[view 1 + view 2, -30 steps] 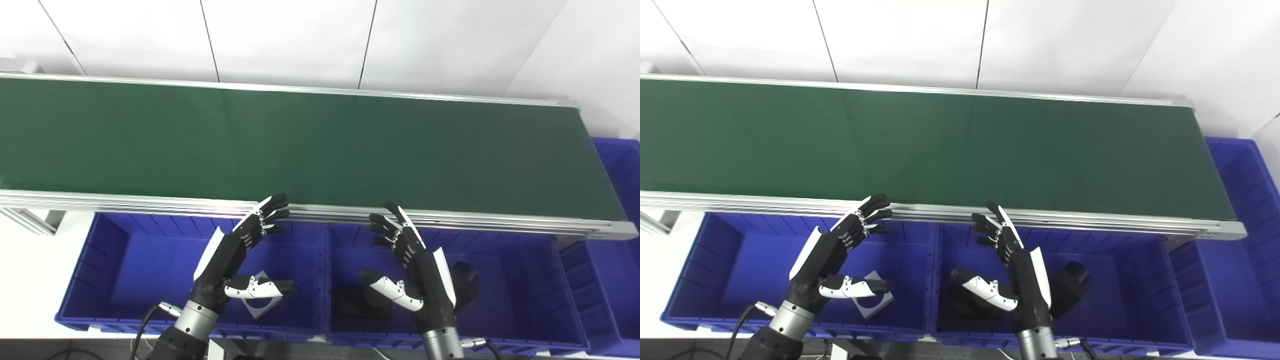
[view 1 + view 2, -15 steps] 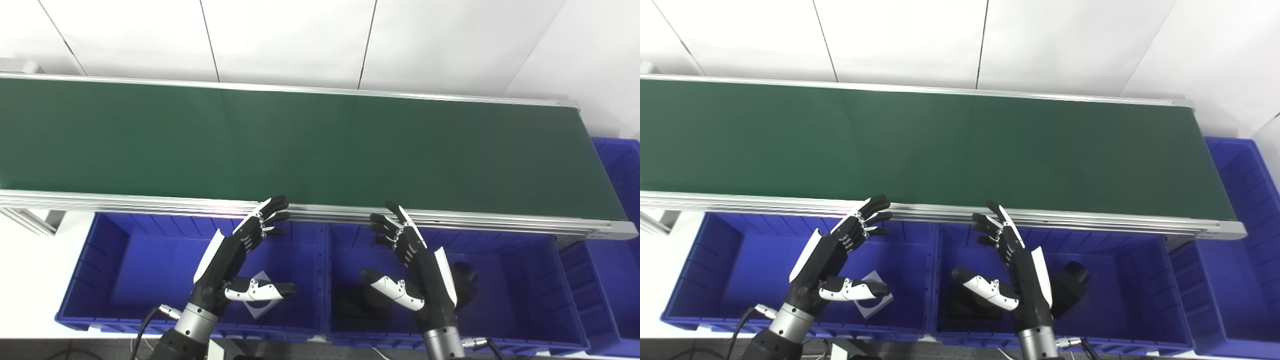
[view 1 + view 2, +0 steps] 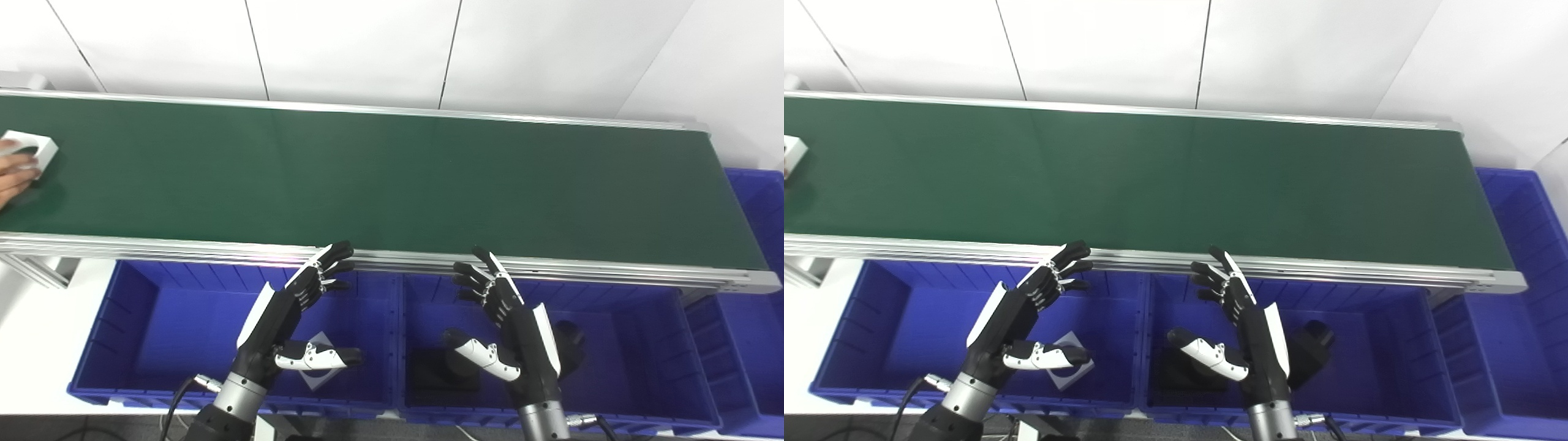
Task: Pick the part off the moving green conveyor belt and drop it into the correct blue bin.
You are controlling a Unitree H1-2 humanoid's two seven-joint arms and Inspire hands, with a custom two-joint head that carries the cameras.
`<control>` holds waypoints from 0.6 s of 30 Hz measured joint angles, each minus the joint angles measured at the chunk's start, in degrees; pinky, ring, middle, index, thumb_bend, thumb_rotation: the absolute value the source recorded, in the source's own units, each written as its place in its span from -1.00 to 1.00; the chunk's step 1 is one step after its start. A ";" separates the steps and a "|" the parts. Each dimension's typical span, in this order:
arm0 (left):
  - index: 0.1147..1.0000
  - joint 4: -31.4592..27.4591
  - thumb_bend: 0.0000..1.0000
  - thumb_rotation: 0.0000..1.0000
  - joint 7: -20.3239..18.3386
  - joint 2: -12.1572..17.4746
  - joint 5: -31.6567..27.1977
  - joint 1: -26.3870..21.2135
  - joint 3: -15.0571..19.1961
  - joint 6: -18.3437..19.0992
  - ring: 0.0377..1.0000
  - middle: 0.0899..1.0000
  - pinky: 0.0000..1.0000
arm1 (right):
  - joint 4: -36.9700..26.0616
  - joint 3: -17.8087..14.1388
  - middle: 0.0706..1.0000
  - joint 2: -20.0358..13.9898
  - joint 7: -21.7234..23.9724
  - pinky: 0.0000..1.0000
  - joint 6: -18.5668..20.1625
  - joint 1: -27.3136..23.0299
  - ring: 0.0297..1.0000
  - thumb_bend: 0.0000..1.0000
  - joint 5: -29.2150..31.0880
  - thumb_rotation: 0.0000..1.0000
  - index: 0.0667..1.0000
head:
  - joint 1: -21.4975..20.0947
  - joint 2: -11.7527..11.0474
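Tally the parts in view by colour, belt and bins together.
White: 2, white part on the belt, white part in the left bin
Black: 2, flat black part, round black part, both in the middle bin
Total: 4

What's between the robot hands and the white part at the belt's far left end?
Only bare green conveyor belt separates the left hand from the white square part; however, a person's fingers rest on it.

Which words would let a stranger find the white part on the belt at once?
Start at the long green belt and follow it to its far left end. There a small white block lies under a person's fingers. It is the only thing on the belt.
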 measured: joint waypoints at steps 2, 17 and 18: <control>0.77 0.00 0.73 -0.31 0.00 0.04 0.00 -0.01 0.01 -0.08 0.69 0.78 0.47 | 0.00 0.00 0.59 0.01 0.00 0.46 0.00 -0.01 0.56 0.63 -0.01 0.04 0.83 | 0.00 0.00; 0.77 0.00 0.73 -0.31 0.00 0.12 -0.10 -0.01 0.00 -0.19 0.69 0.78 0.47 | 0.08 -0.01 0.59 0.07 0.00 0.47 -0.01 -0.05 0.56 0.62 -0.01 0.03 0.83 | -0.09 0.00; 0.77 0.00 0.73 -0.31 -0.01 0.14 -0.10 -0.02 0.00 -0.20 0.69 0.78 0.47 | 0.08 -0.01 0.59 0.08 0.00 0.46 -0.01 -0.05 0.56 0.63 -0.01 0.03 0.83 | -0.09 0.00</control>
